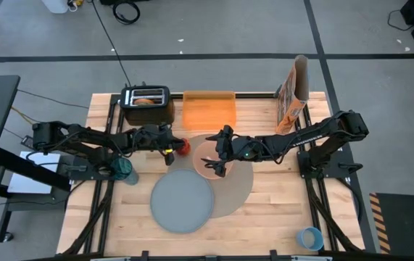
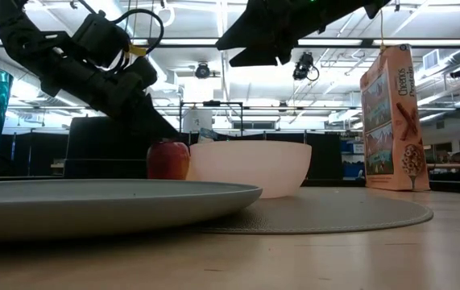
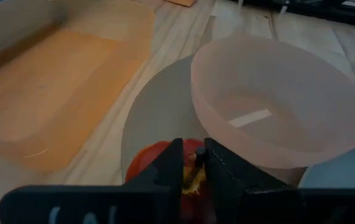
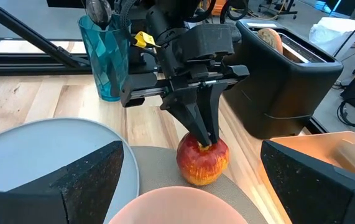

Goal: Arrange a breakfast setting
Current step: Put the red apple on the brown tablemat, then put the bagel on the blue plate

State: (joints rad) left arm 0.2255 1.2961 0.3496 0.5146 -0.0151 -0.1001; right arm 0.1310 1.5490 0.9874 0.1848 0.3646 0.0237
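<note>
Right wrist view: left hand (image 4: 207, 138) points down onto red apple (image 4: 202, 160).

The counter (image 1: 265, 210) is pale wood planks with a smooth finish. The round mat (image 2: 350, 211) looks finely woven and matt. The plate (image 2: 93, 200) is matt grey; the bowl (image 3: 283, 106) smooth, slightly translucent pink. The apple (image 4: 203, 160) is glossy. The tumbler (image 4: 104, 53) is faceted clear teal plastic, the cereal box (image 2: 387, 117) printed cardboard.
</note>
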